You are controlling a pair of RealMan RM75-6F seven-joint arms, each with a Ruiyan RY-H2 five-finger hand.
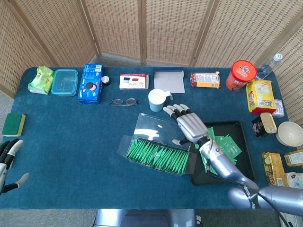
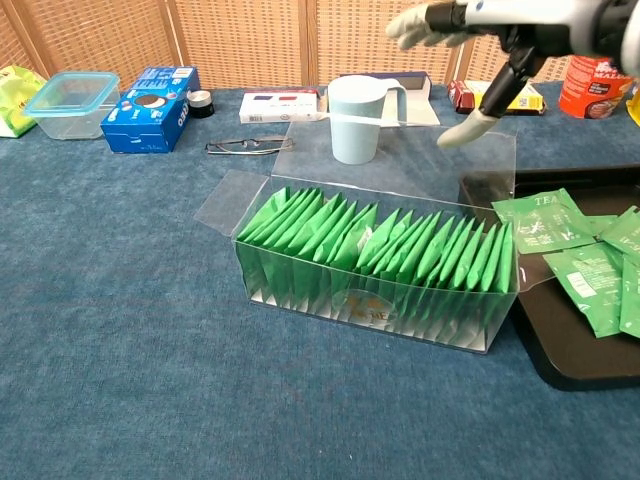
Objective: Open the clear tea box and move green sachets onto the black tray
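The clear tea box lies mid-table with its lid standing open behind a row of green sachets. My right hand hovers above the lid's right end with fingers spread, holding nothing; in the chest view the same right hand is high above the lid. To the right of the box lies the black tray, whose bare front part is nearest me. Several green sachets lie on it. My left hand hangs off the table's near left edge, empty.
A white cup stands just behind the lid, glasses to its left. A blue biscuit box, a plastic container and a sponge sit left. A red can, snack packs and a bowl crowd the right.
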